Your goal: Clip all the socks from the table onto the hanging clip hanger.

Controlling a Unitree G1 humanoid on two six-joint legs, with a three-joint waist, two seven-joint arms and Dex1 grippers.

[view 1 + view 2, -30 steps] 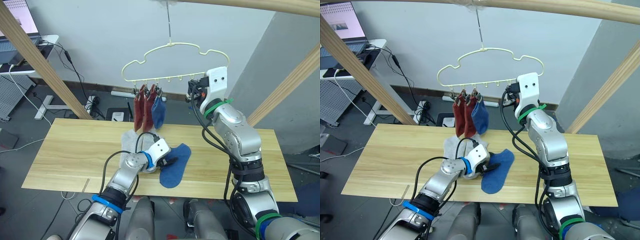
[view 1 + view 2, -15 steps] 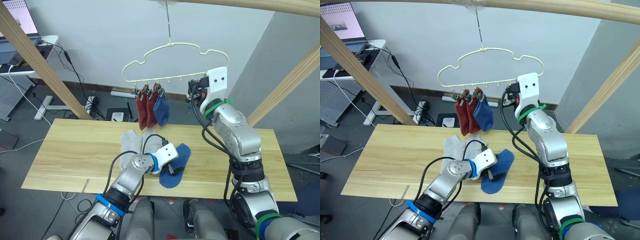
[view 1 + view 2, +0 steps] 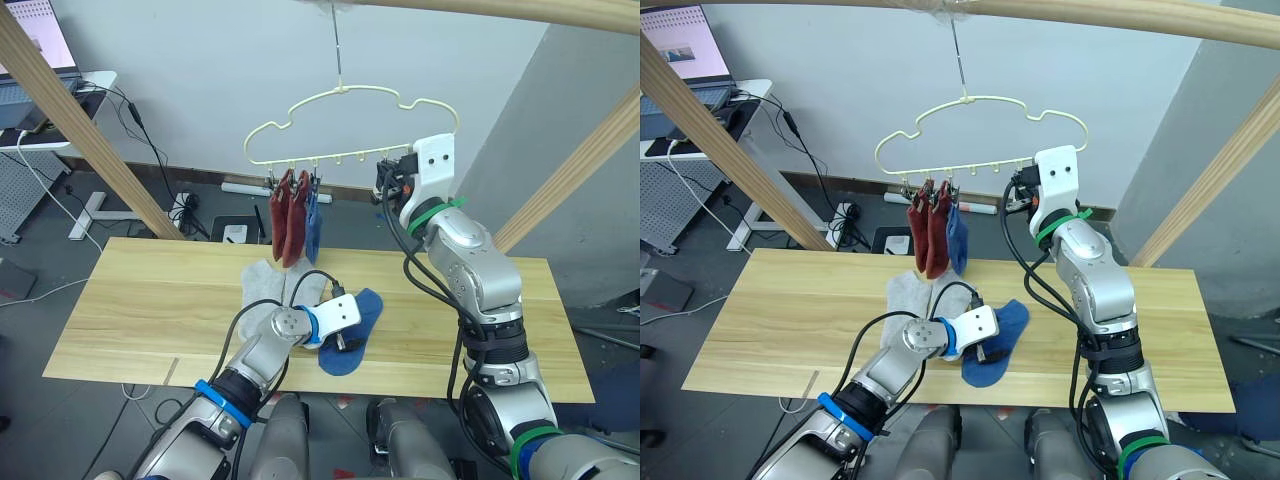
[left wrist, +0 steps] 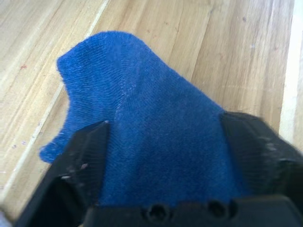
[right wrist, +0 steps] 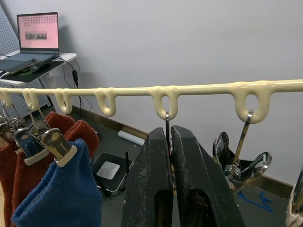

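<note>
**Left gripper astride blue sock on table; right gripper pinched on a hanger clip**

The pale-yellow clip hanger hangs by its hook from a wooden bar above the far edge of the table. Three socks are clipped side by side at the hanger's left end: two rust-red socks and one hanging blue sock, all dangling clear of the tabletop.

On the table, a loose blue sock lies near the front edge, roughly mid-table. Two light grey socks lie touching it on its left, partly under the left arm's cable.

The left gripper rests down on the loose blue sock. In the left wrist view its two black fingers stand spread apart with the blue fabric lying between them; they have not closed on the cloth.

The right gripper is raised at the hanger's lower rail. In the right wrist view its fingers are pressed together on the thin metal stem of a clip hanging from one of the rail's loops. A further empty clip hangs from the loop beside it.
</note>
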